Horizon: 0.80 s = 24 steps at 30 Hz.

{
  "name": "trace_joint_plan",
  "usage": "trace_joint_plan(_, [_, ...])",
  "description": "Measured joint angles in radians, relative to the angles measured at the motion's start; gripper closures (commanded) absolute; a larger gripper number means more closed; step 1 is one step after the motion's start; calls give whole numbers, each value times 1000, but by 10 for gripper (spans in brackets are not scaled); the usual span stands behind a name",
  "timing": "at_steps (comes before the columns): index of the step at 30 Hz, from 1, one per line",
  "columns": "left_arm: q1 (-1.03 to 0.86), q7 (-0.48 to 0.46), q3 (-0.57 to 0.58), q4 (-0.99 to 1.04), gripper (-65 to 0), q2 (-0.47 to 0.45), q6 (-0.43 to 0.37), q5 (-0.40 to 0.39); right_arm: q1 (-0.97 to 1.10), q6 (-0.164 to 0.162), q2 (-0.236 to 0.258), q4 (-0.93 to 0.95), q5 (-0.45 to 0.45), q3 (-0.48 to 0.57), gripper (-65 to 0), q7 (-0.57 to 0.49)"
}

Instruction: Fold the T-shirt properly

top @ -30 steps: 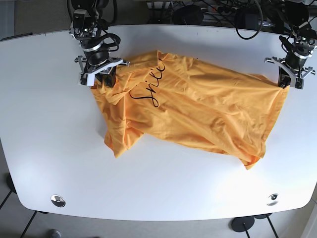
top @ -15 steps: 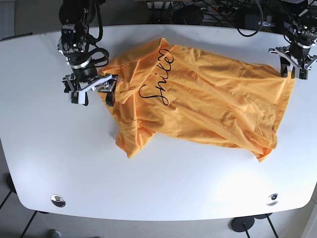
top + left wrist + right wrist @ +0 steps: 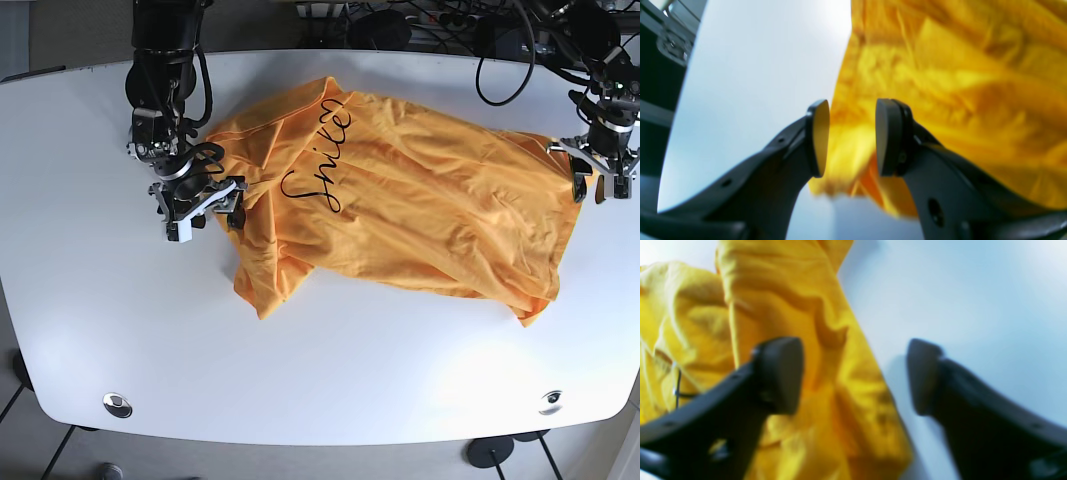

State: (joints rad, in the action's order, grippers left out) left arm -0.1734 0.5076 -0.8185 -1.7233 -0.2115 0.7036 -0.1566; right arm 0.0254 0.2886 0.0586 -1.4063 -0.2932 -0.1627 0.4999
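Note:
An orange T-shirt (image 3: 420, 210) with black script lettering lies crumpled across the white table (image 3: 350, 370). My right gripper (image 3: 205, 218) is at the shirt's left edge. In the right wrist view it (image 3: 853, 376) is wide open, one finger over the cloth (image 3: 790, 306) and the other over bare table (image 3: 957, 290). My left gripper (image 3: 597, 185) is at the shirt's far right corner. In the left wrist view its pads (image 3: 849, 138) stand a little apart, with the cloth's edge (image 3: 957, 83) lying below and beyond them, not pinched.
Two metal discs (image 3: 117, 404) (image 3: 550, 401) are set in the table near its front edge. Cables and dark gear (image 3: 440, 20) lie behind the back edge. Floor shows past the front corners.
Both grippers let go of the shirt. The right gripper shifted toward the front and slightly right; the left gripper moved toward the front. The shirt shifted to the right and slightly back.

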Motion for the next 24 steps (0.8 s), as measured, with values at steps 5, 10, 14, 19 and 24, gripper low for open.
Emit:
trace_joint_plan(5, [27, 16, -8, 0, -212, 0, 0, 6, -26, 27, -27, 36, -1, 4, -262, -2])
trace_joint_plan(10, [145, 4, -58, 6, -214, 0, 0, 119, -22, 29, -27, 35, -4, 89, -254, -6])
trace_joint_plan(14, [251, 2, -45, 156, -215, -21, 2, 135, -18, 29, -27, 40, -11, 92, -138, -8])
trace_joint_plan(19, [380, -3, 38, 448, -215, -145, -6, 141, -21, 27, -26, 40, -10, 92, -21, 2])
trace_joint_plan(24, [507, -80, 130, 748, -218, -201, -6, 142, -20, 27, -27, 40, -10, 92, -19, 2])
